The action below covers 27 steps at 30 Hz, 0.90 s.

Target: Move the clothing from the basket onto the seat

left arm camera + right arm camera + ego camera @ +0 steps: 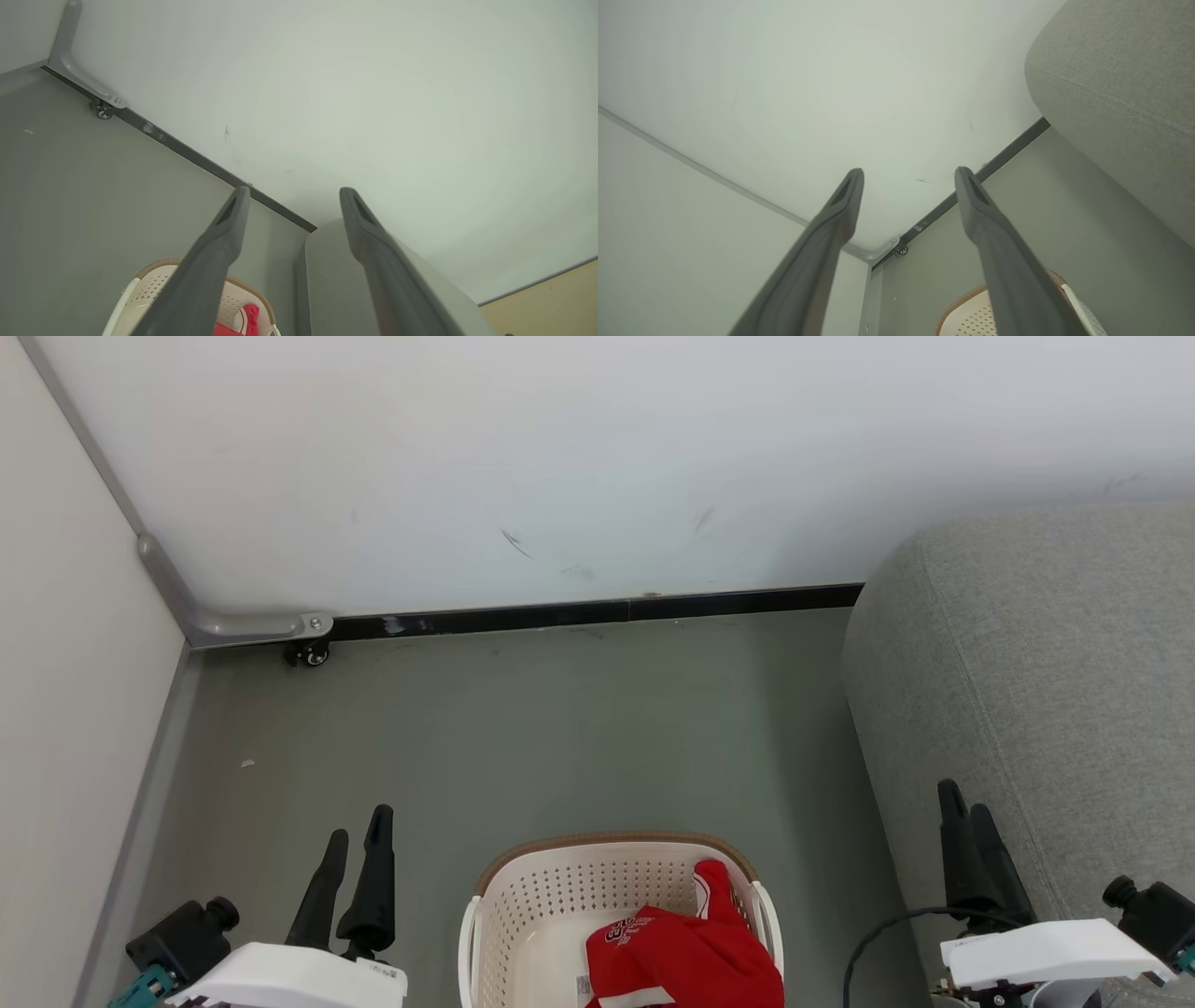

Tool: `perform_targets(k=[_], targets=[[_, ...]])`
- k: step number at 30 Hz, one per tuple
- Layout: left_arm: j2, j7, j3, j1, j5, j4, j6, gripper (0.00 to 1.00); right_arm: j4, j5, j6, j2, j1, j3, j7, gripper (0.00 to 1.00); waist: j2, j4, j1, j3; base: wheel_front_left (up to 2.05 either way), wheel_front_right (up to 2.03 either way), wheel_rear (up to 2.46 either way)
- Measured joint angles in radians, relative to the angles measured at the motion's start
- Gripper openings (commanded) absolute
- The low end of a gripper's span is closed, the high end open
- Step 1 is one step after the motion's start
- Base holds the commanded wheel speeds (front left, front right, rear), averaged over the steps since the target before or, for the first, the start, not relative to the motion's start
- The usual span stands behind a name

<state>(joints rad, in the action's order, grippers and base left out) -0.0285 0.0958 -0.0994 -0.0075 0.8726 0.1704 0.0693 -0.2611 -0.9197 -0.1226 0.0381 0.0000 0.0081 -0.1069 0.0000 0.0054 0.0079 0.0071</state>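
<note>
The left hand (359,823) and the right hand (965,801) lay nearest, at the lower corners of the head view, fingers pointing up and away from the robot. Both were released and empty: in each wrist view the two dark fingers (205,270) stood well apart, with nothing between them but background.

Between the hands stood the basket (537,896), on the grey floor (560,728) and partly cut off by the bottom edge. The clothing (691,957) was inside it, heaped toward its right side, with one red fold riding up the far right wall (whether the heap was one garment or two could not be told). None of it had reached the seat (1027,663), which rose at the right with a strip of floor between it and the basket.

The layout seemed set for an easy start. The basket was centred so that either arm could reach down into it, and the seat stood close on one side so the carry would be short. The right hand looked the better placed, being on the seat's side and nearer the heap. The hands were probably spread wide to take a thick bunch of soft cloth, and the perforated wall could snag a fingertip.
</note>
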Motion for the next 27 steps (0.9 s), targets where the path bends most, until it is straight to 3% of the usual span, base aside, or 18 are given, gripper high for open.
perform_targets(k=[9, 27], targets=[[-0.012, 0.03, -0.047, 0.0, -0.219, -0.035, -0.03, 1.0, 0.001, 0.201, 0.0, 0.001, 0.0, 0.014, -0.03, 1.0, 0.0, 0.001, -0.0056, 0.011, 0.0, 0.0, 0.0], [-0.025, 0.1, -0.13, -0.001, -0.577, -0.076, -0.102, 1.0, 0.002, 0.486, -0.001, 0.001, 0.0, 0.035, -0.089, 1.0, 0.0, 0.002, -0.0069, 0.028, 0.0, 0.0, 0.0]])
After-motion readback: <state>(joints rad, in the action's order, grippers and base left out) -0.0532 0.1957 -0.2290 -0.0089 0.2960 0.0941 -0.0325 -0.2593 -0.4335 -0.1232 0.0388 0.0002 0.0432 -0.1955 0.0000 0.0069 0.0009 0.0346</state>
